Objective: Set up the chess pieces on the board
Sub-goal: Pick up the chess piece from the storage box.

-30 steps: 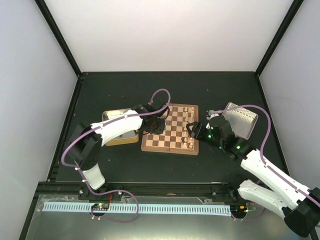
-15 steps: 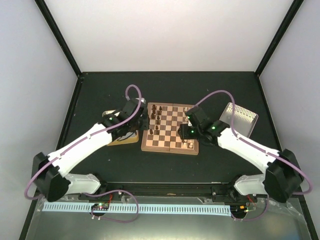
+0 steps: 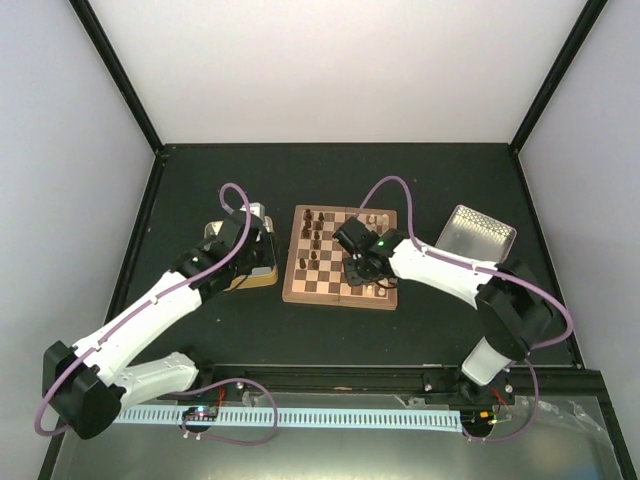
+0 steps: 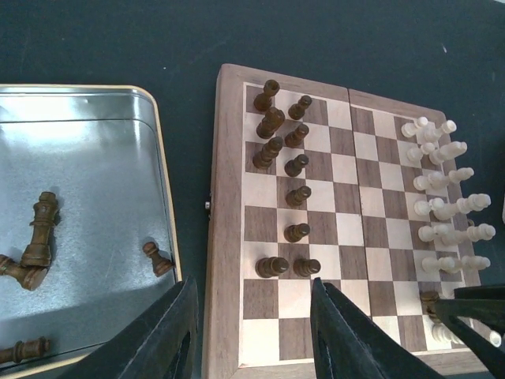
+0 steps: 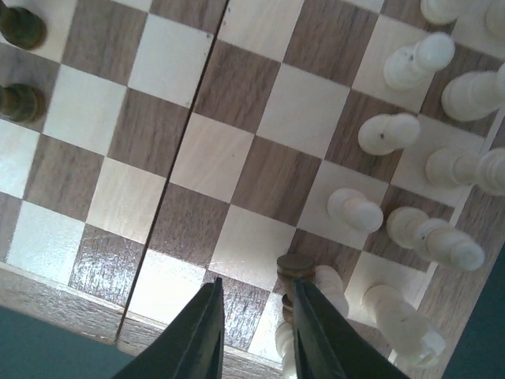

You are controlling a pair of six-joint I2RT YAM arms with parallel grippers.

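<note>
Four dark chess pieces (image 4: pixel 38 230) show in the tin (image 4: pixel 95 110), toward the left edge of the tabletop (image 4: pixel 118 39); the left end effector (image 4: pixel 254 284) hangs wide open, empty, and should straddle one clear of the wall. Eleven dark ones stand on the board (image 4: pixel 225 237), mid-tabletop; cream ones (image 4: pixel 442 209) crowd beyond counting. The right end effector (image 5: pixel 259 288), narrowly parted and empty, must spare its cream neighbours

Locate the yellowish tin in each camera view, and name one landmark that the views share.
Top external: tin left of the board, partly under the left arm.
Left wrist: tin fills the left side.
Right wrist: not in view.
Shared landmark: the board.
</note>
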